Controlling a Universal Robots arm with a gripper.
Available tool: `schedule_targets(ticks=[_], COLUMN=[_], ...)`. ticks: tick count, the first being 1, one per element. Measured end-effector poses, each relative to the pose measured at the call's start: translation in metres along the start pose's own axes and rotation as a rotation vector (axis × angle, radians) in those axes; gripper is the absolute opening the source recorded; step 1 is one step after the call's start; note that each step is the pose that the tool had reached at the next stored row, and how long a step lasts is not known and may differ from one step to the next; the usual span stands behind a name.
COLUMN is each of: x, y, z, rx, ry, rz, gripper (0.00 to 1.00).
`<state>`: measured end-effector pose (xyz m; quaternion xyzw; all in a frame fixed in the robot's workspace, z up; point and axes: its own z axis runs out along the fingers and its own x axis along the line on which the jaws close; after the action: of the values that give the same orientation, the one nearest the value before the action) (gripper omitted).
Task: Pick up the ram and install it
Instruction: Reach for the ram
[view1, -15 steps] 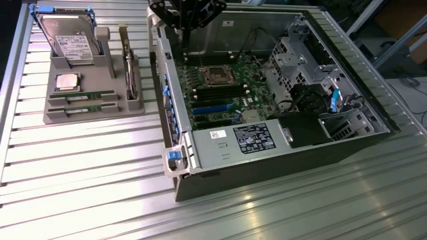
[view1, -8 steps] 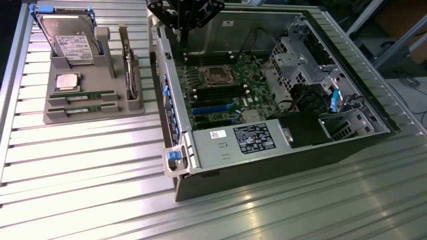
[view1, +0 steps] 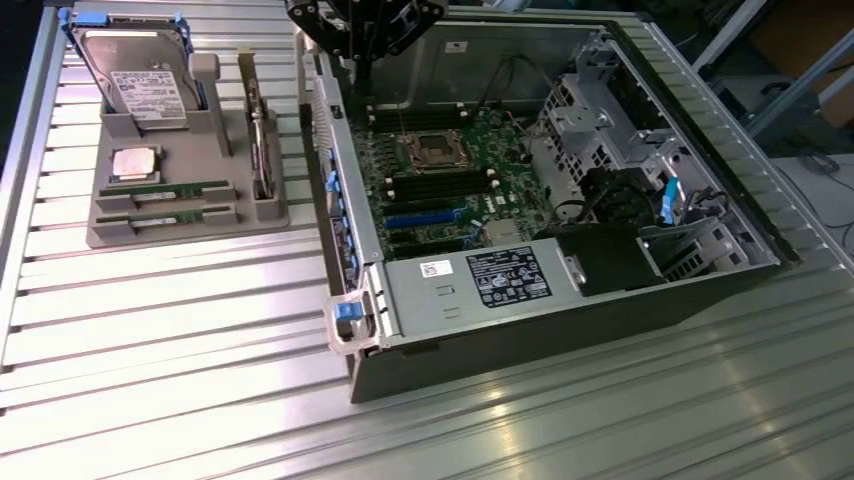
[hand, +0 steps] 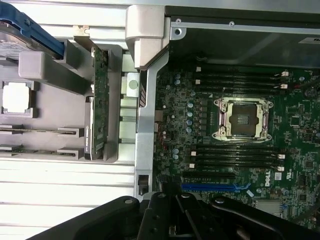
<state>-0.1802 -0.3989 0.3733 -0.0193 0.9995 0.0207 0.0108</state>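
Note:
Two ram sticks lie side by side in slots at the front of a grey holder tray (view1: 187, 232): one ram stick (view1: 167, 186) and its twin (view1: 167, 214), both green with white labels. In the wrist view they appear edge-on (hand: 30, 130) (hand: 30, 148). My gripper (view1: 360, 50) (hand: 175, 220) hangs above the back left corner of the open computer case (view1: 534, 310), well apart from the sticks. It is shut, with nothing seen in it. Black empty memory slots (view1: 430, 187) (hand: 235, 156) flank the processor socket (view1: 435, 150) (hand: 242, 119) on the motherboard.
The tray also carries a hard drive (view1: 140, 85) in a blue frame, a square silver processor (view1: 138, 160) and an upright expansion card (view1: 260, 140) (hand: 99, 107). The case's metal side wall (view1: 340, 190) stands between tray and motherboard. A power supply (view1: 494, 280) and drive cages (view1: 627, 130) occupy the case.

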Motion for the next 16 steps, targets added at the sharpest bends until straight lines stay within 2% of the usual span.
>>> schedule_targets(ticks=[16], x=[0.011], y=[0.0004], z=[-0.0002], rx=[0.0], ry=[0.0], rz=[0.0], gripper=[0.11])
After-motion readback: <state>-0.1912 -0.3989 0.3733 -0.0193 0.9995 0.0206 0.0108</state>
